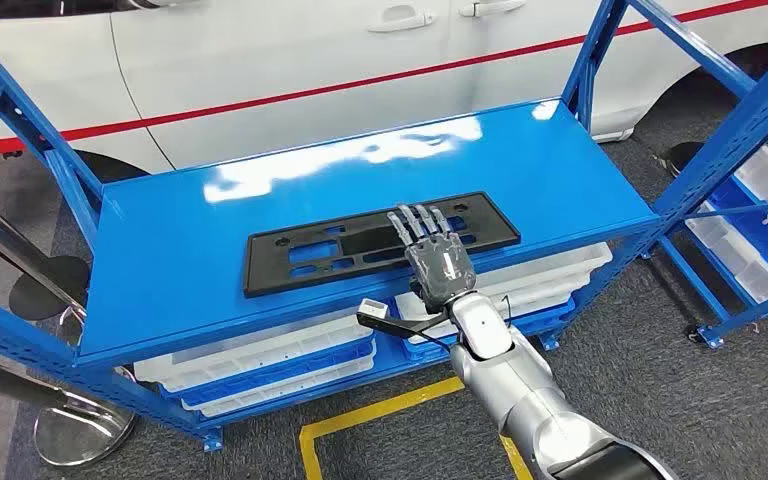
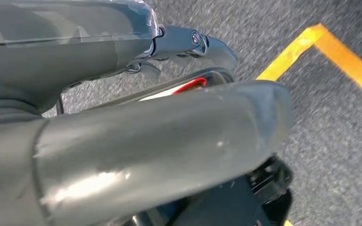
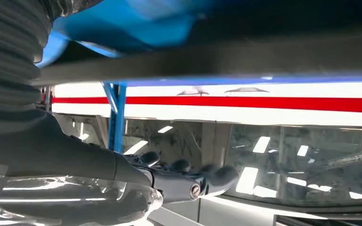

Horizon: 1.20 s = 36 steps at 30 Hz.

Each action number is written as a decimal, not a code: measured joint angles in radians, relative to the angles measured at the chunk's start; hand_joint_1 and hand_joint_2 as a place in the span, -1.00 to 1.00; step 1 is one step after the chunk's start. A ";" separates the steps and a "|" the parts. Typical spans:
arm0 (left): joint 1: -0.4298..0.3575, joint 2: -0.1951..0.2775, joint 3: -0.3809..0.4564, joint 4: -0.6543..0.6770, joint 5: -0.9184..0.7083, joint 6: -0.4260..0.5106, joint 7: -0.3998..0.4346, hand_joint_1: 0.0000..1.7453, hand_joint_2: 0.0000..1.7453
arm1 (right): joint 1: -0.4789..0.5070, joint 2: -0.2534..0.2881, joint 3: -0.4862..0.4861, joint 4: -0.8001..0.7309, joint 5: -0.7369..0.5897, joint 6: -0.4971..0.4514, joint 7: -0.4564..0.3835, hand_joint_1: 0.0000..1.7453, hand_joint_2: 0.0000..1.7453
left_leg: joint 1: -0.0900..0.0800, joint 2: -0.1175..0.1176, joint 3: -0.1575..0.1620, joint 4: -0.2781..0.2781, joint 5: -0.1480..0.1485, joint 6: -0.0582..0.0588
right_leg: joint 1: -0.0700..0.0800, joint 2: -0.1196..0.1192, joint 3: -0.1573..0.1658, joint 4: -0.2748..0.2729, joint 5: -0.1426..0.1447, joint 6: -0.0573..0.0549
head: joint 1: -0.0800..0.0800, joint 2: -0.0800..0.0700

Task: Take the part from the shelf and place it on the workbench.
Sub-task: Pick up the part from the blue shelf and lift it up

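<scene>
Your right hand (image 1: pixel 438 258) is above the part (image 1: pixel 380 243).
Fingers lie extended, tilted upward in the air above the black panel's middle on the blue shelf (image 1: pixel 160 270), gripping nothing.

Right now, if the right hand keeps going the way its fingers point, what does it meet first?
The right hand already is above the black part on the blue shelf. Straight on, the white car behind probably follows, though depth is unclear.

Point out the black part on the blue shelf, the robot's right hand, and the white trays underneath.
black part (image 1: pixel 300 255), head view, on its left half.
right hand (image 1: pixel 438 258), head view, on the back of the hand.
white trays (image 1: pixel 260 352), head view, on the left stack's front rim.
</scene>
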<state>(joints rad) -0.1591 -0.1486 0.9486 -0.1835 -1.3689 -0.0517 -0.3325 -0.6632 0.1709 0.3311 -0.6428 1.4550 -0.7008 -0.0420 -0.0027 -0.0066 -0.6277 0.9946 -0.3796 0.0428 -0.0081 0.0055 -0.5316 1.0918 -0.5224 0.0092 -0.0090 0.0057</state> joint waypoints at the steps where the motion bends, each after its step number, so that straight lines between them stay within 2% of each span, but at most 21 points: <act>1: -0.001 0.000 0.000 0.000 0.001 0.001 0.000 -1.00 -1.00 | 0.000 0.000 -0.001 0.000 0.001 0.000 0.000 -1.00 1.00 | 0.000 0.000 0.004 -0.001 -0.003 0.003 | 0.001 0.000 -0.022 0.034 -0.007 0.002 | 0.000 0.000; 2: -0.002 0.000 0.000 0.000 0.002 0.004 0.000 -1.00 -1.00 | 0.001 0.000 -0.003 0.000 0.001 0.000 0.000 -1.00 1.00 | 0.000 0.000 0.008 -0.001 -0.007 0.005 | 0.001 0.000 -0.044 0.066 -0.019 0.003 | 0.000 0.000; 4: -0.005 0.000 0.000 0.000 0.005 0.013 -0.001 -1.00 -1.00 | 0.006 -0.002 -0.009 0.000 0.003 0.000 0.001 -1.00 1.00 | -0.001 -0.001 0.023 -0.002 -0.022 0.010 | 0.001 0.000 -0.125 0.170 -0.069 0.007 | 0.000 0.000; 5: -0.004 0.000 0.000 0.000 0.006 0.018 -0.002 -1.00 -1.00 | 0.010 -0.004 -0.012 0.000 0.003 0.000 0.001 -1.00 1.00 | -0.002 -0.001 0.032 -0.001 -0.030 0.011 | 0.001 0.000 -0.155 0.190 -0.087 0.008 | 0.000 0.000; 6: -0.004 0.000 0.000 0.000 0.006 0.022 -0.003 -1.00 -1.00 | 0.013 -0.005 -0.015 0.000 0.004 0.000 0.001 -1.00 1.00 | -0.003 -0.002 0.042 0.000 -0.039 0.011 | 0.001 0.000 -0.170 0.181 -0.085 0.008 | 0.000 0.000; 7: -0.004 0.000 0.000 0.000 0.007 0.024 -0.003 -1.00 -1.00 | 0.015 -0.006 -0.017 0.000 0.004 0.000 0.002 -1.00 1.00 | -0.003 -0.002 0.053 0.001 -0.049 0.010 | 0.002 0.000 -0.170 0.142 -0.056 0.008 | 0.000 0.000; 9: -0.004 0.000 0.000 0.000 0.010 0.026 -0.004 -1.00 -1.00 | 0.016 -0.008 -0.020 0.000 0.006 0.000 0.002 -1.00 1.00 | -0.005 -0.002 0.071 0.007 -0.068 0.007 | 0.005 0.000 -0.146 0.018 0.055 0.000 | 0.000 0.000; 11: -0.006 -0.002 0.000 0.000 0.014 0.024 -0.008 -1.00 -1.00 | 0.017 -0.010 -0.022 -0.001 0.008 0.001 0.002 -1.00 1.00 | -0.006 -0.004 0.075 0.013 -0.082 0.000 | 0.011 0.001 -0.131 -0.059 0.123 -0.013 | 0.000 0.000; 14: -0.009 -0.002 0.000 0.000 0.017 0.022 -0.014 -1.00 -1.00 | 0.019 -0.012 -0.025 -0.007 0.014 0.000 0.002 -0.98 1.00 | -0.006 -0.005 0.077 0.026 -0.093 -0.015 | 0.012 0.002 -0.124 -0.074 0.133 -0.029 | 0.000 0.000; 16: -0.011 -0.001 0.000 0.000 0.018 0.023 -0.018 -1.00 -1.00 | 0.017 -0.012 -0.025 -0.012 0.017 0.000 0.002 0.02 1.00 | -0.004 -0.003 0.061 0.071 -0.124 -0.026 | 0.008 0.002 -0.111 -0.080 0.131 -0.038 | 0.000 0.000; 18: -0.013 -0.001 0.000 0.000 0.018 0.028 -0.019 -1.00 -1.00 | 0.016 -0.012 -0.026 -0.014 0.018 0.000 0.002 1.00 1.00 | 0.002 -0.001 0.005 0.183 -0.180 -0.037 | 0.006 0.001 -0.105 -0.082 0.127 -0.043 | -0.001 0.000; 20: -0.012 -0.002 0.000 0.000 0.019 0.032 -0.020 -1.00 -1.00 | 0.018 -0.012 -0.026 -0.014 0.017 0.000 0.001 1.00 1.00 | 0.009 -0.001 -0.055 0.281 -0.213 -0.045 | 0.005 0.001 -0.103 -0.080 0.123 -0.044 | -0.001 0.000; 21: -0.011 -0.002 0.000 0.000 0.020 0.034 -0.020 -1.00 -1.00 | 0.019 -0.012 -0.026 -0.014 0.016 0.000 0.000 1.00 1.00 | 0.012 0.000 -0.065 0.287 -0.203 -0.048 | 0.005 0.001 -0.102 -0.078 0.120 -0.043 | -0.001 0.000; 22: -0.011 -0.002 0.000 0.000 0.021 0.036 -0.020 -1.00 -1.00 | 0.019 -0.012 -0.027 -0.015 0.016 0.000 -0.001 1.00 1.00 | 0.014 0.000 -0.057 0.255 -0.174 -0.049 | 0.004 0.002 -0.100 -0.076 0.117 -0.041 | -0.001 0.000; 24: -0.014 -0.002 0.000 0.000 0.023 0.042 -0.021 -1.00 -1.00 | 0.019 -0.012 -0.029 -0.020 0.015 0.000 -0.005 1.00 1.00 | 0.016 0.001 -0.007 0.127 -0.098 -0.047 | 0.002 0.003 -0.096 -0.070 0.111 -0.035 | -0.001 0.000; 25: -0.017 -0.001 0.000 0.000 0.025 0.044 -0.022 -1.00 -1.00 | 0.019 -0.013 -0.031 -0.023 0.012 0.000 -0.007 1.00 1.00 | 0.013 0.001 0.013 0.073 -0.081 -0.043 | 0.002 0.003 -0.096 -0.068 0.109 -0.031 | -0.001 0.000; 27: -0.020 -0.001 0.000 -0.001 0.028 0.049 -0.024 -1.00 -1.00 | 0.019 -0.013 -0.036 -0.032 0.007 0.000 -0.012 1.00 1.00 | 0.008 0.001 0.028 0.028 -0.072 -0.031 | 0.003 0.002 -0.099 -0.066 0.108 -0.020 | 0.000 0.000; 30: -0.021 -0.001 0.000 -0.001 0.034 0.053 -0.026 -1.00 -1.00 | 0.022 -0.013 -0.043 -0.048 0.003 0.000 -0.021 1.00 1.00 | 0.008 0.002 0.032 0.016 -0.052 -0.011 | 0.002 0.001 -0.103 -0.059 0.101 -0.002 | 0.000 0.000; 32: -0.024 -0.001 0.000 -0.001 0.037 0.054 -0.028 -1.00 -1.00 | 0.022 -0.013 -0.049 -0.060 0.003 0.000 -0.023 1.00 1.00 | 0.011 0.003 0.035 0.006 -0.043 0.001 | 0.002 0.001 -0.131 0.003 0.057 0.004 | 0.000 0.000; 34: -0.026 -0.001 0.000 -0.002 0.038 0.057 -0.029 -1.00 -1.00 | 0.025 -0.015 -0.056 -0.067 0.003 0.000 -0.027 1.00 1.00 | 0.008 0.004 0.034 0.006 -0.042 0.007 | 0.001 0.000 -0.187 0.128 -0.007 0.007 | 0.000 0.000; 36: -0.026 -0.001 0.000 -0.002 0.039 0.061 -0.029 -1.00 -1.00 | 0.030 -0.018 -0.062 -0.072 0.003 0.000 -0.032 1.00 1.00 | 0.005 0.003 0.034 0.008 -0.044 0.008 | 0.000 0.000 -0.222 0.202 -0.023 0.008 | 0.000 0.000</act>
<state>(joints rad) -0.1847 -0.1499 0.9487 -0.1859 -1.3303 0.0090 -0.3616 -0.6330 0.1527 0.2694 -0.7152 1.4577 -0.7004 -0.0736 0.0027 -0.0039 -0.5939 1.0022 -0.4231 0.0503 -0.0076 0.0054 -0.7540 1.2936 -0.5457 0.0173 -0.0091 0.0057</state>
